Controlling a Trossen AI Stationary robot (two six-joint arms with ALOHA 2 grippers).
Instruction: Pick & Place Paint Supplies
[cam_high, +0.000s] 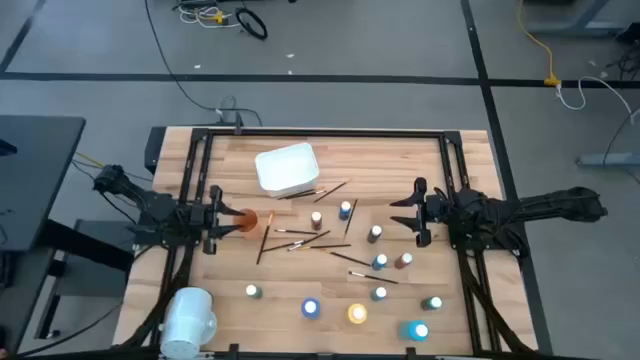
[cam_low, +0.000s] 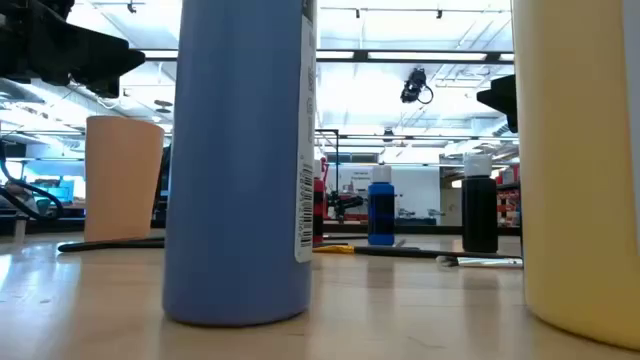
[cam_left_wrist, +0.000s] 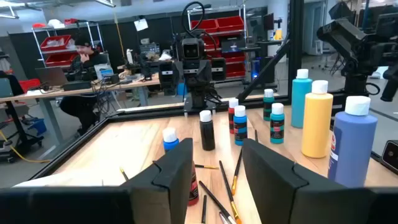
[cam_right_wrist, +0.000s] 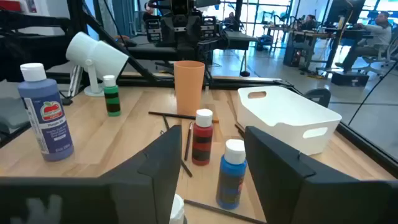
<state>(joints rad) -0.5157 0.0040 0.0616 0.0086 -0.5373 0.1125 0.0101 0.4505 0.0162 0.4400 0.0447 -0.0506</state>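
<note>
Small white-capped paint bottles stand scattered on the wooden table (cam_high: 470, 150): a blue one (cam_high: 310, 308), a yellow one (cam_high: 357, 314), a teal one (cam_high: 418, 331) and others. Thin dark brushes (cam_high: 300, 238) lie flat among them at mid-table. My left gripper (cam_high: 218, 222) hovers open at the table's left, its fingertips just short of an upright orange cup (cam_high: 246, 222). My right gripper (cam_high: 412, 211) hovers open at the right, facing a red bottle (cam_right_wrist: 203, 137) and a blue bottle (cam_right_wrist: 231, 174). Neither gripper (cam_left_wrist: 217, 180) (cam_right_wrist: 208, 168) has anything between its fingers.
A white rectangular tub (cam_high: 287, 168) sits at the far middle. A large white cylinder (cam_high: 188, 318) lies at the near left corner. Black frame rails (cam_high: 320, 132) border the table. People sit at desks in the room beyond.
</note>
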